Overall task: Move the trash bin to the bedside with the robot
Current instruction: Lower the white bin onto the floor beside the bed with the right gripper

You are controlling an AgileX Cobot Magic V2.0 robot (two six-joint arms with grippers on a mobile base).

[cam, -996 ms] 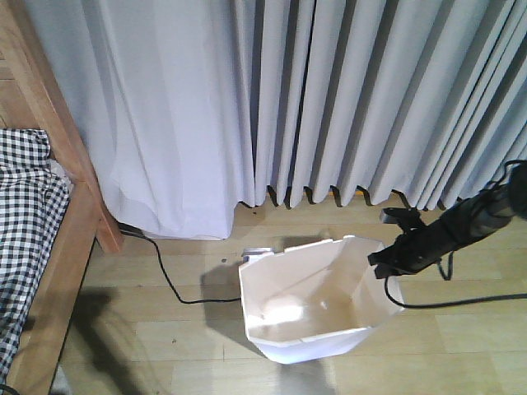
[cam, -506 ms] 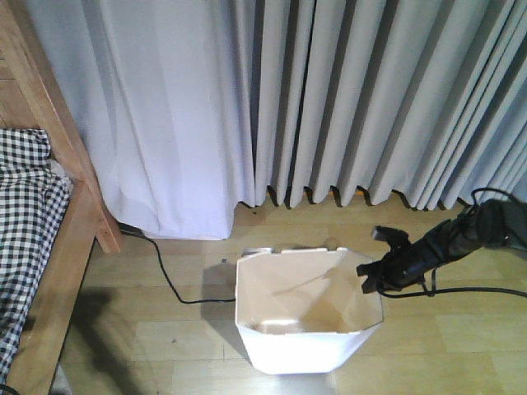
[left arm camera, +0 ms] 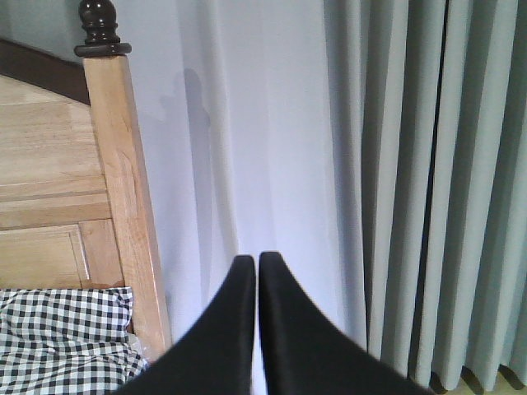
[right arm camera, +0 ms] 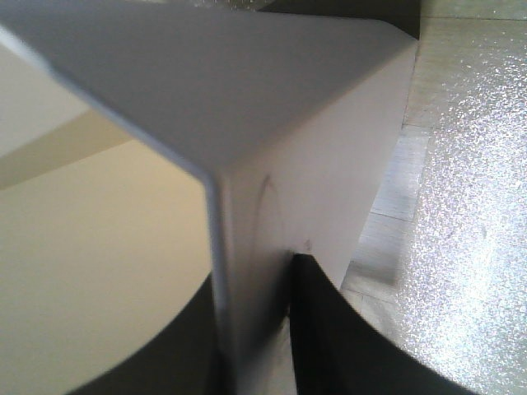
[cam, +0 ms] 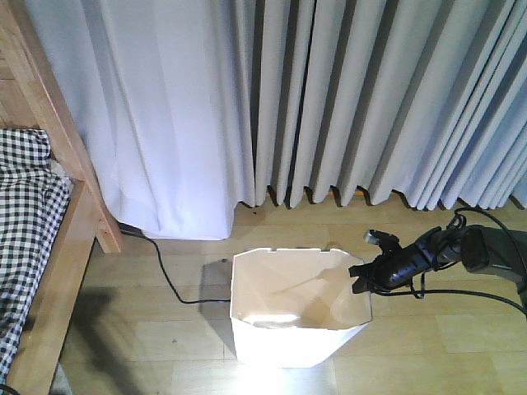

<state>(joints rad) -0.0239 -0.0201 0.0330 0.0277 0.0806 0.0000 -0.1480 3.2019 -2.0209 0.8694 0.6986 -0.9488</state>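
Note:
The white trash bin (cam: 288,337) stands upright on the wooden floor, its cream inside showing. My right gripper (cam: 360,276), on a thin black arm coming from the right, is shut on the bin's right rim corner. In the right wrist view the bin wall (right arm camera: 321,140) runs between the two black fingers of the right gripper (right arm camera: 255,284), one inside and one outside. The bed with its light wooden frame (cam: 58,156) and checked bedding (cam: 25,214) lies at the left, well apart from the bin. My left gripper (left arm camera: 251,262) is shut on nothing, facing the curtain.
Grey-white curtains (cam: 329,99) hang along the back down to the floor. A black cable (cam: 169,284) runs on the floor from the bed's corner toward the bin. Another black cable (cam: 461,292) trails from the right arm.
The bin was tilted with its opening toward the camera and now stands upright, slightly further left. The right arm has come lower and leftward while still holding the rim.

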